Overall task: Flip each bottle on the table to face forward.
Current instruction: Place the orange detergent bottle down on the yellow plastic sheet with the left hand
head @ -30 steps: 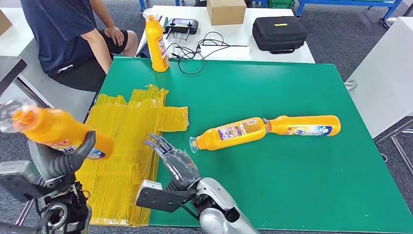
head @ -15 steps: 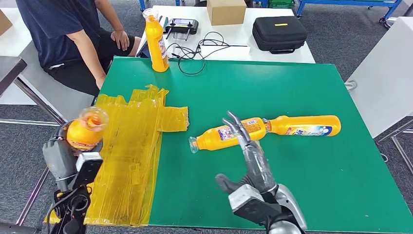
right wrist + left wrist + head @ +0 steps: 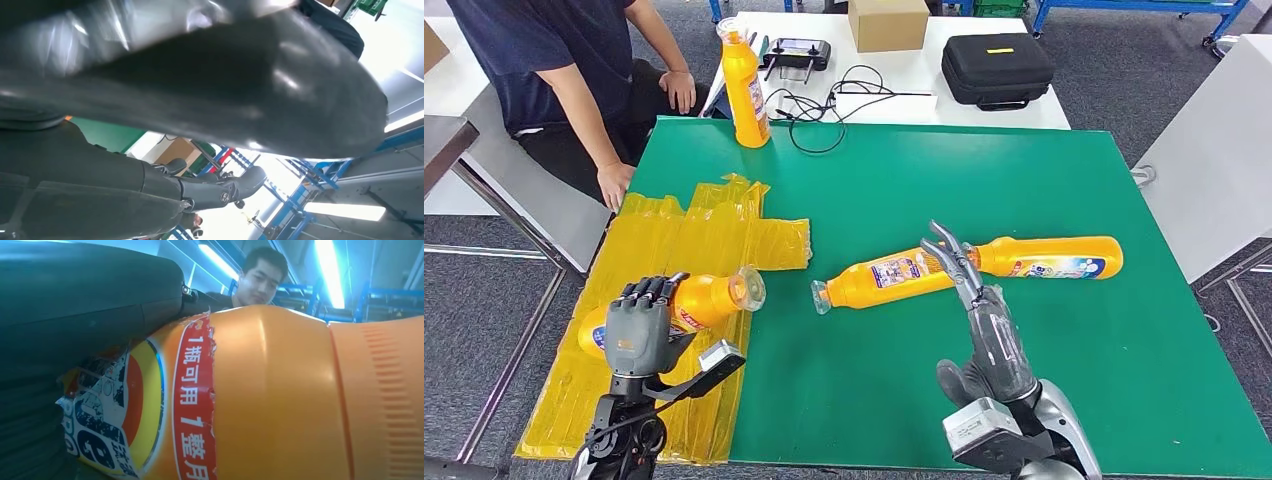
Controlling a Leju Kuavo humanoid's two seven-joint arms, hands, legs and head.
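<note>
My left hand (image 3: 638,325) grips an orange bottle (image 3: 709,298) lying over the yellow plastic sheet (image 3: 684,250), its clear cap pointing right; the left wrist view has that bottle (image 3: 280,400) close up with its red and blue label. Two more orange bottles lie end to end mid-table: one (image 3: 894,275) with its cap toward the sheet, the other (image 3: 1049,257) further right. My right hand (image 3: 984,315) stands open, fingers (image 3: 949,250) stretched out in the air well above the table, touching neither of those two. A fourth orange bottle (image 3: 746,85) stands upright at the far left table edge.
The green table (image 3: 1024,180) carries the bottles. A seated person (image 3: 574,60) is at the far left, one hand (image 3: 614,183) at the sheet's corner. Behind lies a white table with a black case (image 3: 997,68), a cardboard box (image 3: 889,22), a controller (image 3: 797,50) and cables.
My left hand has brought its bottle down from upright off the table edge to lying on the yellow sheet. My right hand has moved right and forward.
</note>
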